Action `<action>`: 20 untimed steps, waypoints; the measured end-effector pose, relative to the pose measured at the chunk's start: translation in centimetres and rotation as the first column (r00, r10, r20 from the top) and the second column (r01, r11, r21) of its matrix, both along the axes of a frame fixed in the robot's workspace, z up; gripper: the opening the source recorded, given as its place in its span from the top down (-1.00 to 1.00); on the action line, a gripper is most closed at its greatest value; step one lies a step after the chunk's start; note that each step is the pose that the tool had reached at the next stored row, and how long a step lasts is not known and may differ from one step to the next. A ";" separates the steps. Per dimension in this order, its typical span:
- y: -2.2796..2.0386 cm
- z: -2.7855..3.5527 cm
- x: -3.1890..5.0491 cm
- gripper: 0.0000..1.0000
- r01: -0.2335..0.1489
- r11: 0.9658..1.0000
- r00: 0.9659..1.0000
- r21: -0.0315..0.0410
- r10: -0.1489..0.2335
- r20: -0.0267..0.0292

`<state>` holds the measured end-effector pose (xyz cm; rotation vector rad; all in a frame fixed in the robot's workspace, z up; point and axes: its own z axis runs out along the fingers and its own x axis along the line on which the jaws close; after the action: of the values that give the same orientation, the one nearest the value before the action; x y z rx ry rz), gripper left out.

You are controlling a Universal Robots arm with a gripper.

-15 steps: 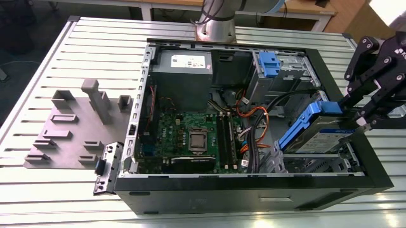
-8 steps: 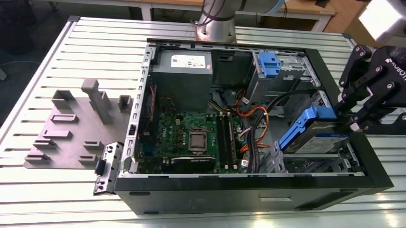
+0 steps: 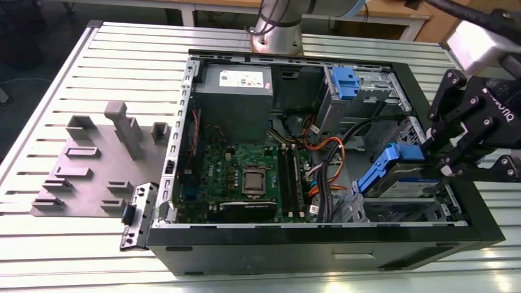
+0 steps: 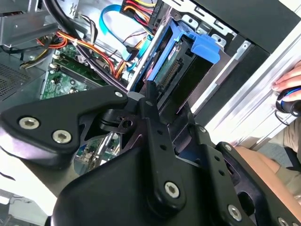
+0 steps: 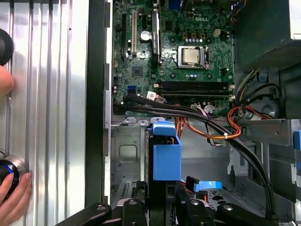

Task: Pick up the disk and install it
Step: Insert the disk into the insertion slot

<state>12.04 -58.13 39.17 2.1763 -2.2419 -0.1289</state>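
closest to us is the gripper (image 5: 162, 203), its black fingers closed on the disk (image 5: 166, 159), one on each side of the blue carrier. in the exterior view the gripper (image 3: 438, 160) holds the disk (image 3: 396, 184) tilted, one end raised, at the drive bay (image 3: 407, 210) in the case's corner on that view's right. we judge the pick-up done and the install under way: the disk is at the bay's mouth but not seated flat.

as we see it, seating calls for squaring the carrier to the bay walls and keeping clear of the cables (image 5: 211, 123), which run just beside the carrier. in the second wrist view the disk (image 4: 175, 70) shows its connector end, with the cables (image 4: 89, 44) close behind.

past these lies the motherboard (image 5: 178, 52), then the power supply (image 3: 236, 82) at the far wall of the case (image 3: 326, 247). a hand (image 5: 14, 200) rests on the slatted table (image 3: 82, 244) outside the case, apart from the work.

the gripper's body hides where the finger pads meet the disk, so we cannot tell how deep the grip is. the disk covers the bay floor, and the hand is cut off at the edge.
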 end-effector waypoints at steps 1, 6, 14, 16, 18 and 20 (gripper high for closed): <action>0.00 -0.18 0.00 0.30 0.000 1.000 1.000 0.000 0.000 0.000; -0.03 -1.09 0.00 0.30 0.000 1.000 1.000 0.000 0.000 0.000; -0.07 -2.53 0.00 0.30 0.000 1.000 1.000 0.000 0.000 0.000; -0.07 -2.91 0.00 0.30 0.000 1.000 1.000 0.000 0.000 0.000; -0.08 -3.24 0.00 0.30 0.000 1.000 1.000 0.000 0.000 0.000; -0.07 -3.29 0.00 0.30 0.000 1.000 1.000 0.000 0.000 0.000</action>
<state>12.04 -58.20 35.89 2.1759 -2.2416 -0.1287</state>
